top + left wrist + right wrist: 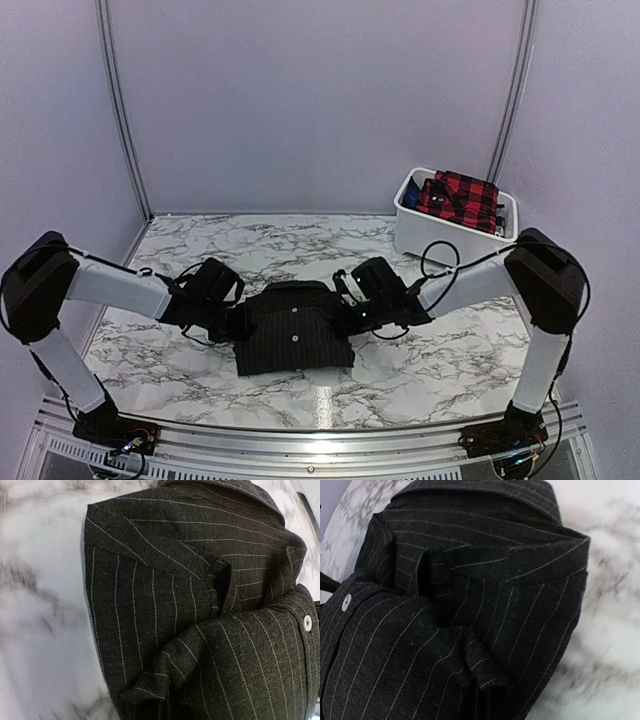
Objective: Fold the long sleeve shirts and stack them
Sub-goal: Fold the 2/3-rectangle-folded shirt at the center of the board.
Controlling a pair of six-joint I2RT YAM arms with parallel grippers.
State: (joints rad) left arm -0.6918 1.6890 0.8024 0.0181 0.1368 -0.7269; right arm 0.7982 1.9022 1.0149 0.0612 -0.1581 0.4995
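Two wrist views show pinstriped shirt [200,630]; only overhead shows plaid shirt [458,196]

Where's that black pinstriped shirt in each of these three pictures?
Top external: the pinstriped shirt lies folded, centre, slightly low.
Left wrist: the pinstriped shirt fills the right side.
Right wrist: the pinstriped shirt fills the left side.
Shared landmark: the marble table beneath it.

Pinstripe shirt [200,630]: matt woven cloth, dark, with fine pale stripes; small glossy button [307,623]. Table [420,370]: smooth, marble-patterned, glossy, shows light reflections. Bin [408,235]: smooth white plastic. Plaid shirt [460,197]: soft matt cloth. Front rail [320,445]: bare shiny metal.
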